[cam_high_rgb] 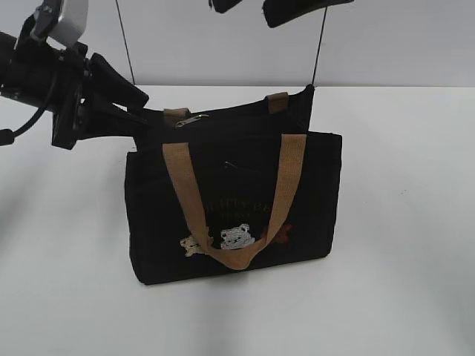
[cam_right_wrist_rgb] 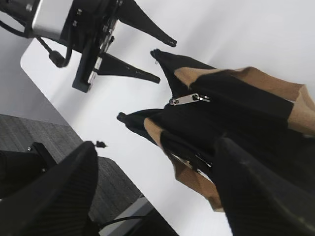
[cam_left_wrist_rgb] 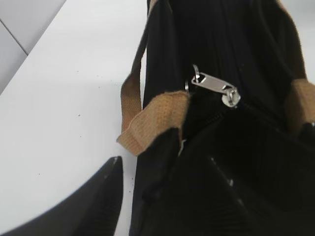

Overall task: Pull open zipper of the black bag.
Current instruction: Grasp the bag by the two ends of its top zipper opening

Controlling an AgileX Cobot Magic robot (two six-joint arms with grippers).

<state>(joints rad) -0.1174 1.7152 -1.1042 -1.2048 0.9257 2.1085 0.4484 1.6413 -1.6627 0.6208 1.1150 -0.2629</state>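
Setting: a black bag (cam_high_rgb: 234, 200) stands upright near the middle of a white counter (cam_high_rgb: 401, 297), its front facing the exterior camera
Bag front: one tan webbing handle hangs down the front panel in a loop, above small embroidered bear figures (cam_high_rgb: 237, 236) and faint lettering
Zipper: the zipper (cam_left_wrist_rgb: 216, 88) runs along the bag's top edge; its silvery pull tab (cam_right_wrist_rgb: 186, 99) lies flat near the left end of that edge, close to a tan handle patch
Left end effector: the left end effector (cam_high_rgb: 130, 104) sits at the bag's upper left corner, its black fingers (cam_right_wrist_rgb: 147, 29) spread apart, one above the other in the right wrist view; the tips reach toward the bag's end, and contact with the fabric cannot be told; the bag's upper corner lies between the fingers
Right end effector: the right end effector (cam_right_wrist_rgb: 157, 191) hangs above the bag's right side, its two dark fingers (cam_high_rgb: 297, 9) spread wide and holding nothing; in the exterior view only the fingertips show at the top edge
Pull tab and end effectors: neither end effector touches the tab
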